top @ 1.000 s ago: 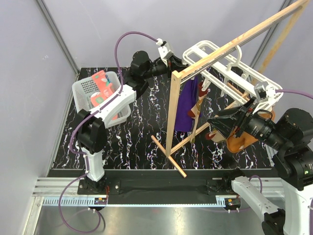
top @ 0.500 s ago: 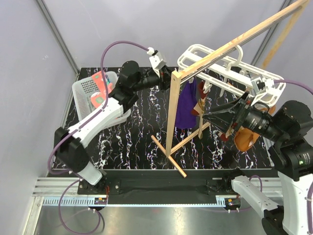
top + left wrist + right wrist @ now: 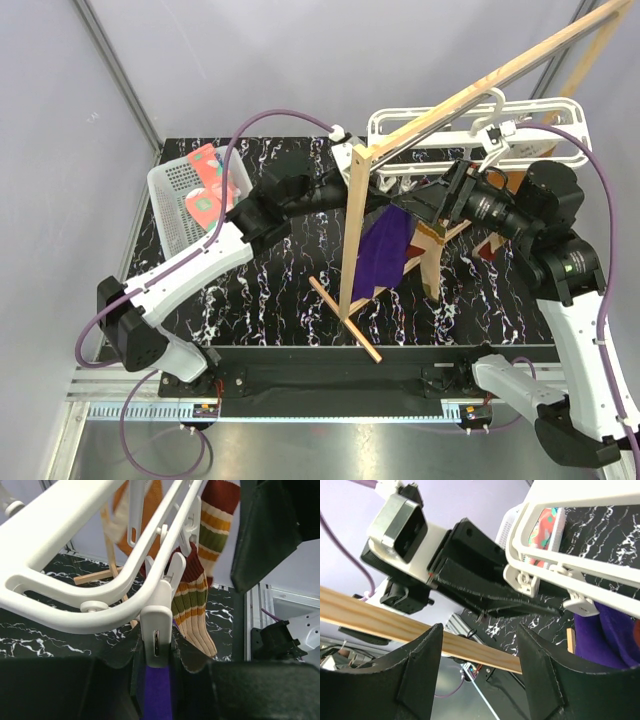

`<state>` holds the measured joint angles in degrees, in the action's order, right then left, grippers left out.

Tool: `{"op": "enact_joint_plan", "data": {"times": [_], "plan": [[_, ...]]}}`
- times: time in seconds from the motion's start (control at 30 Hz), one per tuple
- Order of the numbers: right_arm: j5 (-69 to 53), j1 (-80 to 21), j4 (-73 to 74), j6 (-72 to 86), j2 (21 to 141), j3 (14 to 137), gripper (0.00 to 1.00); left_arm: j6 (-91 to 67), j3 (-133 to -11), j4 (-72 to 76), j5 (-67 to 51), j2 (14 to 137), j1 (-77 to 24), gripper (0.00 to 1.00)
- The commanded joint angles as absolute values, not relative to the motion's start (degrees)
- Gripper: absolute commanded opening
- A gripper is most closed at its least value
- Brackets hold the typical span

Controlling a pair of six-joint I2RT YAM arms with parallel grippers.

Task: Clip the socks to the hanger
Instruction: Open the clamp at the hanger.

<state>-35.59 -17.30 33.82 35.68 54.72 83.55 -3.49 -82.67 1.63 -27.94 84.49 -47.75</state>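
The white hanger (image 3: 470, 125) hangs from the wooden rail; it fills the left wrist view (image 3: 75, 540). My left gripper (image 3: 157, 652) is shut on a white clip (image 3: 156, 630) at the hanger's corner, with the purple cloth (image 3: 157, 695) hanging from that clip. In the top view the left gripper (image 3: 372, 197) is just behind the wooden post. A tan striped sock (image 3: 192, 605) hangs from a clip right behind, another (image 3: 217, 515) further back. My right gripper (image 3: 418, 205) is open and empty, facing the left one (image 3: 480, 655). Pink socks (image 3: 205, 175) lie in the basket.
The wooden rail stand (image 3: 352, 230) stands mid-table, its rail (image 3: 380, 612) crossing between my right fingers in view. A white basket (image 3: 172, 205) sits at the back left. The orange-brown cloth (image 3: 150, 505) hangs behind the hanger bars.
My left arm has moved toward the front with the hanger's corner clip. The hanger has swung round. My right gripper has moved toward the hanger. The purple cloth has swung lower.
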Motion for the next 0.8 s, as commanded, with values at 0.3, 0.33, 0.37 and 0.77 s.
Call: {"op": "enact_joint_plan", "data": {"times": [0.3,0.33,0.37,0.77], "plan": [[-23.4,-20.5,35.4,32.9,54.5,83.9,0.54,-3.6,-83.8,-2.5,-20.7,83.1,-53.1,0.00],[-23.2,-20.6,35.7,32.6,54.6,83.9,0.53,-3.6,-84.1,-3.0,-20.5,83.1,-53.3,0.00],[-23.2,-20.7,35.7,32.5,54.6,83.8,0.53,-3.6,-84.3,-3.2,-20.3,83.1,-53.6,0.00],[-18.5,-23.8,38.8,30.6,55.5,82.3,0.61,-3.0,-86.7,-6.3,-18.4,83.2,-54.8,0.00]]}}
